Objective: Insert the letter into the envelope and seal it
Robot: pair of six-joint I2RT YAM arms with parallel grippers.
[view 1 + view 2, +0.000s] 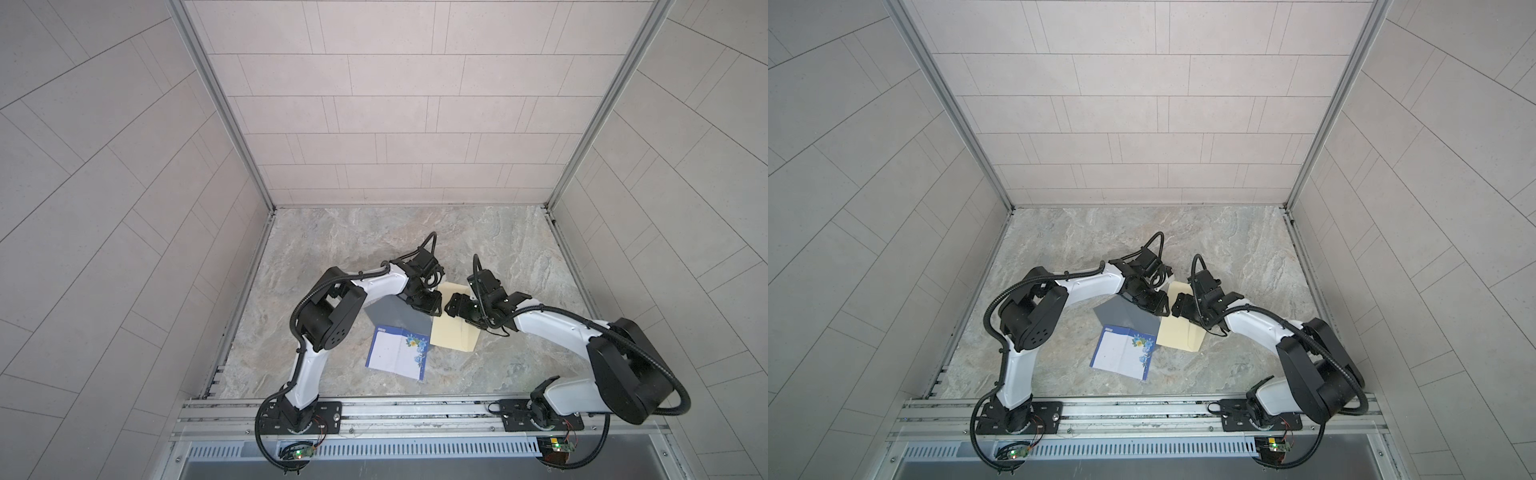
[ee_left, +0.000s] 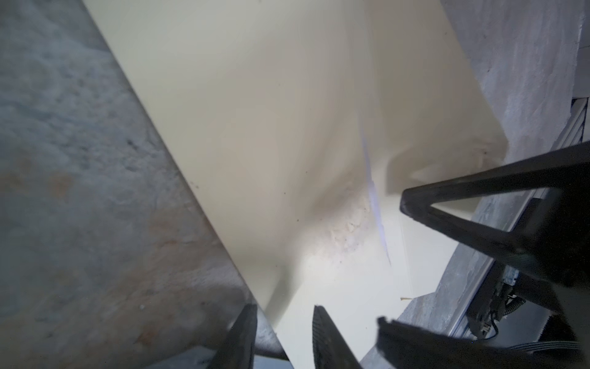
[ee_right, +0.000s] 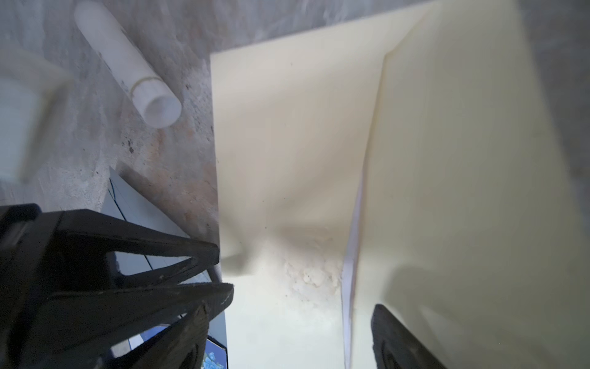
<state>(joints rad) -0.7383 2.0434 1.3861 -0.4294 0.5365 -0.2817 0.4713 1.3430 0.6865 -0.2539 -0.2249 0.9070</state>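
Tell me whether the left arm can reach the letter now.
Probably yes: the letter lies uncovered near the left pincer, which is open at the envelope, with nothing between them.

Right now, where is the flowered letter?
In both top views the letter lies on the table, in front of the grey sheet, left of the cream envelope.

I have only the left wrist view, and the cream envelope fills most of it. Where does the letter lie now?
Observer: In both top views the letter lies flat on the table, outside the envelope, towards the left arm.
Operator: Is any other loose thing close to the envelope?
Observer: Yes. The right wrist view shows a white tube lying on its side on the table beside the envelope.
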